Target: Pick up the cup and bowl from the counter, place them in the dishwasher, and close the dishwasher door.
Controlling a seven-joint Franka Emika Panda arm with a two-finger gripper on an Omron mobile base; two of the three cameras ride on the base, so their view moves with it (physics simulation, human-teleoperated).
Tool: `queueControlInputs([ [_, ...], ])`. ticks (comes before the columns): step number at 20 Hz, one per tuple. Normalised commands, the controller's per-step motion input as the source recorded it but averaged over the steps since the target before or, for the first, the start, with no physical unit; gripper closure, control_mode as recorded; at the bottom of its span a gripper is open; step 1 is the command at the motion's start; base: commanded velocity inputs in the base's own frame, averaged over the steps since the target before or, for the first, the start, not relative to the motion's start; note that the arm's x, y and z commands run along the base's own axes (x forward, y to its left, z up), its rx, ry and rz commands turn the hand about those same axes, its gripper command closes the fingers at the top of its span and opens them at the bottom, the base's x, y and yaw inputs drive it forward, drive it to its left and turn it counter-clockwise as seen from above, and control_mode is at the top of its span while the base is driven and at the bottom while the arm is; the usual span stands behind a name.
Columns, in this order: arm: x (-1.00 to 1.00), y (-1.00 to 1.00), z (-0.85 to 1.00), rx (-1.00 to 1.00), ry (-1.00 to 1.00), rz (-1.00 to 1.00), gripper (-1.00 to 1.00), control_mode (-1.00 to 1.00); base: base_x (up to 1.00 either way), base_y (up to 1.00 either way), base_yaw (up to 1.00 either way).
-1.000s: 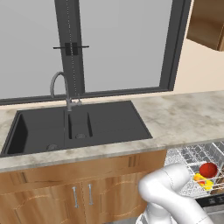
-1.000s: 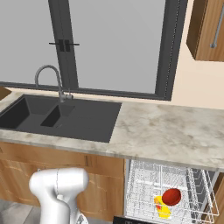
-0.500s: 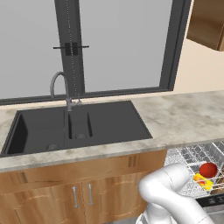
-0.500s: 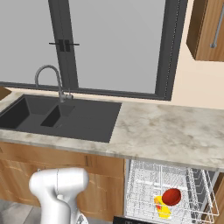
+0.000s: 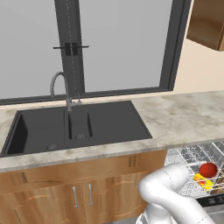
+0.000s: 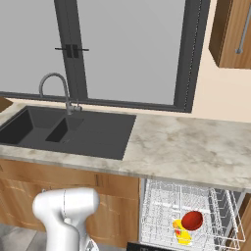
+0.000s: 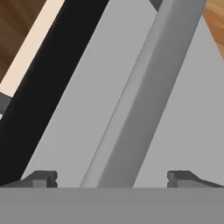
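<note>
Hand view showed you the gripper [image 7: 112, 179] spread wide, fingertips either side of the dishwasher door [image 7: 78, 109] handle [image 7: 144, 96], grasping nothing. Bowl [image 6: 192, 220] and cup [image 6: 181, 232] sat in the dishwasher [image 6: 162, 206] rack; no legible markings.

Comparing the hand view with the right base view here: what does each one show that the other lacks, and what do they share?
Hand view alone: the silver bar handle close up on the flat grey dishwasher door, with the gripper jaws apart on either side of it.

Right base view alone: the small yellow cup and round red bowl in the white wire rack, the speckled marble-look counter, the black double sink and the curved faucet.

Shared: brown wooden cabinetry.
</note>
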Motion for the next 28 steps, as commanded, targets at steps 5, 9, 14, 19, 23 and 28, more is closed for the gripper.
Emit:
queueControlInputs([
  [5,0.7,-0.14,-0.12,0.0,-0.2,0.0,-1.0,-1.0,0.0,0.0,0.0],
  [9,0.91,-0.12,-0.01,0.0,-0.19,0.0,-1.0,-1.0,0.0,0.0,0.0],
  [14,1.0,-0.02,0.0,0.0,-0.17,0.0,-1.0,-1.0,0.0,0.0,0.0],
  [19,1.0,0.0,0.0,0.0,-0.15,0.0,-1.0,-1.0,0.0,0.0,0.0],
  [23,1.0,0.0,0.0,0.0,-0.12,0.0,-1.0,-1.0,0.0,0.0,0.0],
  [28,1.0,0.0,0.0,0.0,-0.11,0.0,-1.0,-1.0,0.0,0.0,0.0],
])
